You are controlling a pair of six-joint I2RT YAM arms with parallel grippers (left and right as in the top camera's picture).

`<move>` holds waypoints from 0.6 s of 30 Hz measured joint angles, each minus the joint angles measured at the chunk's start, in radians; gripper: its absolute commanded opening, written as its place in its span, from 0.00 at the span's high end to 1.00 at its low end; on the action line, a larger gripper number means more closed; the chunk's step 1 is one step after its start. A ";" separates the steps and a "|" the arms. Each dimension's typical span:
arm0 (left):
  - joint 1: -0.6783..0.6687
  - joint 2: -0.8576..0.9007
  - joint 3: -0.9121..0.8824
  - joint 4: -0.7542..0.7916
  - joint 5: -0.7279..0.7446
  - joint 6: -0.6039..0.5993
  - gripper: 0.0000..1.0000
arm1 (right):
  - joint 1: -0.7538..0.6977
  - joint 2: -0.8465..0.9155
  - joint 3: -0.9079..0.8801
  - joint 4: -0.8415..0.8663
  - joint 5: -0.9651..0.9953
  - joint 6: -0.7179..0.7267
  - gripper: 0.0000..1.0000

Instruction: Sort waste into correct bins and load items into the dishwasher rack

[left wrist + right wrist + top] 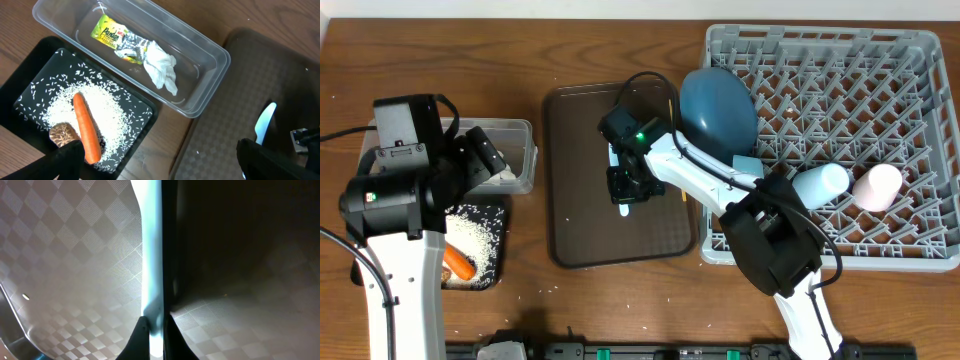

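Observation:
My right gripper (624, 192) is shut on the light-blue knife (623, 209), holding it on edge just above the brown serving tray (575, 200). In the right wrist view the blade (152, 255) runs straight up from the gripper (155, 325). My left gripper (160, 167) is open and holds nothing. It hangs over the gap between the black tray (30, 85) and the serving tray (225, 125). The black tray holds rice (115, 110), a carrot (86, 127) and a brown lump (62, 133). The clear tub (210, 47) holds the wrapper (112, 36) and tissue (160, 67).
The grey rack (880, 60) fills the right side. In it stand the dark-blue plate (718, 105), a light-blue cup (820, 183) and a pink cup (877, 186). The left arm's body covers part of the black tray (500, 215).

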 measured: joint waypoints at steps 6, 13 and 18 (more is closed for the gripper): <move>0.000 0.000 0.000 0.000 0.000 0.000 0.02 | 0.001 0.000 0.001 0.001 -0.001 0.000 0.99; 0.000 0.000 0.000 0.000 0.000 0.000 0.02 | 0.024 0.000 0.001 0.026 0.002 -0.005 0.99; 0.000 0.000 0.000 0.000 0.000 0.000 0.02 | 0.036 0.000 0.001 0.031 0.007 -0.016 0.99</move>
